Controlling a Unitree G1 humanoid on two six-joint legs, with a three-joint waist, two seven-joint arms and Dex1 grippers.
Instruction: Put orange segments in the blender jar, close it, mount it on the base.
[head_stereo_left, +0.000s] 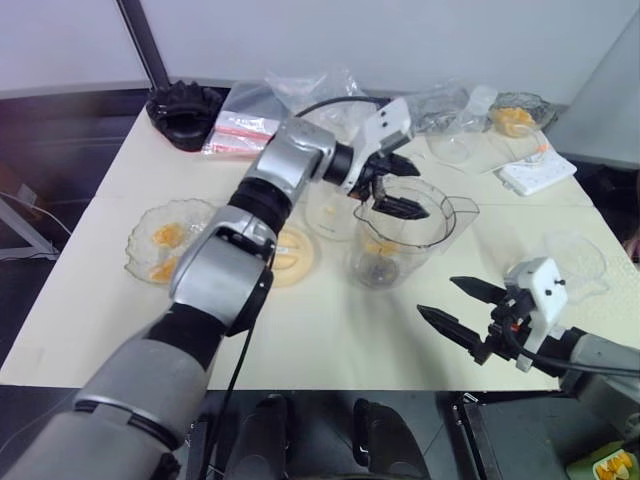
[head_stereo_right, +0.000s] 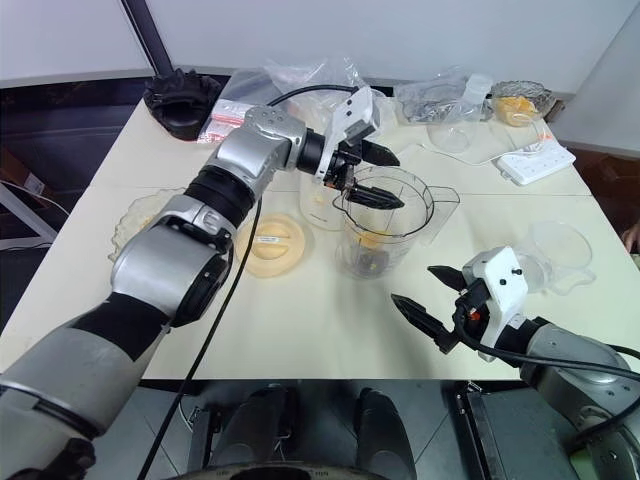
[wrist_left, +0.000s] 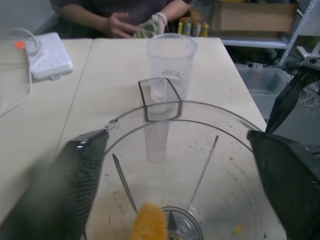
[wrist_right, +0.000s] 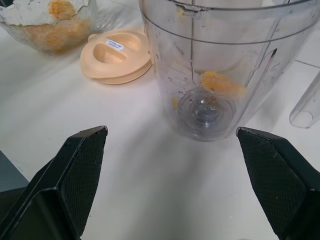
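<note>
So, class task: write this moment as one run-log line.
left gripper: open over blender jar | orange segment: inside jar | right gripper: open, empty | lid: off, on table | stage: filling

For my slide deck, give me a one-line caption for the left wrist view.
Open left pincer over the blender jar, an orange segment falling toward the blade.

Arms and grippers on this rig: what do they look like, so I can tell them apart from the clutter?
Both arms have silver-grey shells with black joint sections. Each of the left gripper and right gripper has two black, pointed, textured fingers on a white wrist housing. A black cable runs along each arm, and the right wrist shows small orange-red parts.
</note>
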